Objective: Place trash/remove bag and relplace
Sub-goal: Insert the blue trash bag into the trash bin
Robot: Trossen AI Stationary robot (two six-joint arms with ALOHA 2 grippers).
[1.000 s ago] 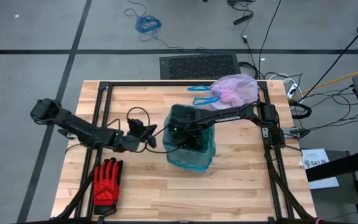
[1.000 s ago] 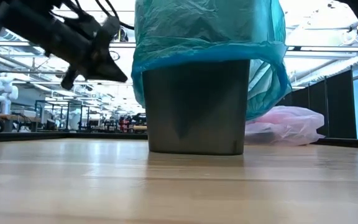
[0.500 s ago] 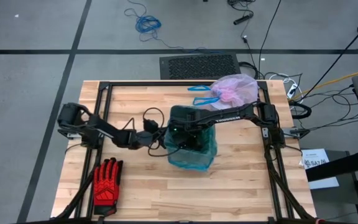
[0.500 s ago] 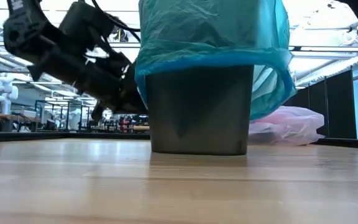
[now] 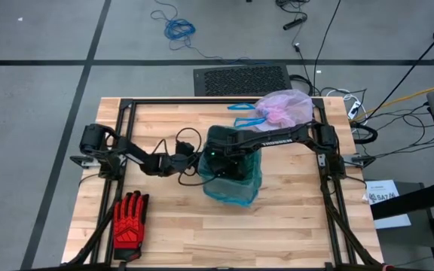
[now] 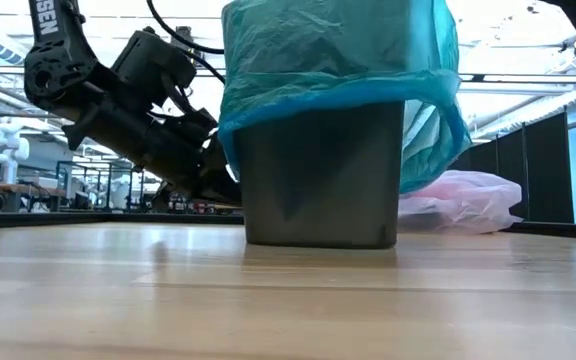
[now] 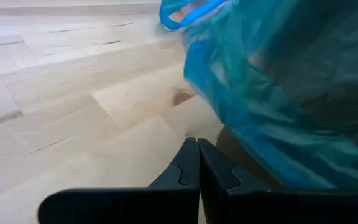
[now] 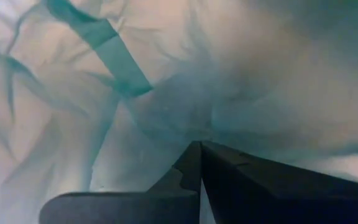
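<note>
Both our grippers pinched empty: left gripper (image 7: pixel 197 163) beside the bin (image 6: pixel 318 175), right gripper (image 8: pixel 201 168) inside the blue bag (image 6: pixel 338 55); press gently.

the bag (image 5: pixel 285 108), pink-lavender and crumpled, lies bunched at the table's far right corner.

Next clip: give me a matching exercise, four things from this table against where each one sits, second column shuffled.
Things:
1. red glove
2. pink bag
3. teal bag
4. left gripper

Places:
A. draped over the bin mid-table
B. far right part of the table
C. beside the bin's left side
D. near left corner

Pairs: 1-D, 2-B, 3-A, 4-C
</note>
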